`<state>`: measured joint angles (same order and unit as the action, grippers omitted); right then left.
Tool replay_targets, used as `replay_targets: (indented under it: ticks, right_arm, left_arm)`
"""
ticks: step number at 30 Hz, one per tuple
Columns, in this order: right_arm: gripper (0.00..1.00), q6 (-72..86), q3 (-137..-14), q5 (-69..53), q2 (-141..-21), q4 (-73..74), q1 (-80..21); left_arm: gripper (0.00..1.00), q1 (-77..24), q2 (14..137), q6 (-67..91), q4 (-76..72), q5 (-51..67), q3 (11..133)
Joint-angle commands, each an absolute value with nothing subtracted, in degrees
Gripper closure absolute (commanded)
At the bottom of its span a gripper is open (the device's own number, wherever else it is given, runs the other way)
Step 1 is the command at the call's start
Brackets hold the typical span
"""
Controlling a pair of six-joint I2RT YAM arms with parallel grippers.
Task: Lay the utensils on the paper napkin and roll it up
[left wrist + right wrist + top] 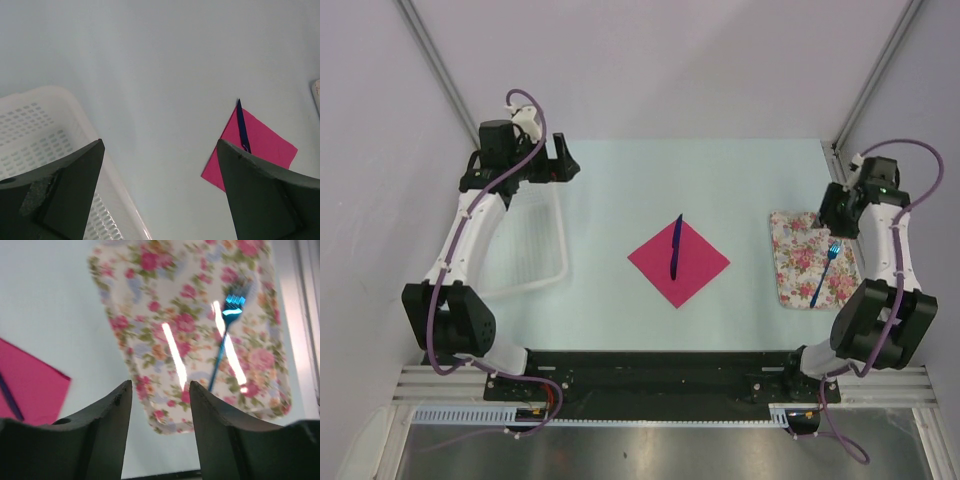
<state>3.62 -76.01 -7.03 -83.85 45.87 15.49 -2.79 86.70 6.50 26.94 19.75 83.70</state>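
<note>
The pink paper napkin point(679, 262) lies as a diamond at the table's middle, with one dark blue utensil point(675, 246) lying across it. The left wrist view shows the same napkin point(260, 142) and utensil point(242, 125). A blue fork point(825, 272) rests on the floral tray point(810, 260); in the right wrist view the fork point(223, 340) lies just beyond my fingers. My right gripper point(160, 387) hangs open above the tray's far edge, holding nothing. My left gripper point(160, 145) stands wide open and empty, high over the table beside the basket.
A white perforated basket point(525, 245) stands at the left, under my left arm; its rim point(75, 107) shows in the left wrist view. The floral tray point(150, 305) sits near the right edge. Metal frame posts rise at the back corners.
</note>
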Motion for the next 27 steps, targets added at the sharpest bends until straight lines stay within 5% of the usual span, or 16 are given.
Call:
replay_targets:
  ticks: [1, 20, 27]
  right_arm:
    - [0.48, -2.0, -73.5, -9.4, -86.6, 50.9, 22.9]
    - [0.67, -7.6, -70.3, -1.0, -105.6, 40.9, 25.8]
    - [0.82, -7.9, -68.4, -1.1, -107.7, 37.1, 25.7]
  left_arm:
    - [0.0, -3.3, 86.4, 5.4, 23.7, 20.7, 85.3]
    - [0.0, -3.3, 88.5, 8.3, 23.7, 20.6, 82.0]
    - [0.0, -3.3, 88.1, 7.7, 24.5, 19.0, 81.3]
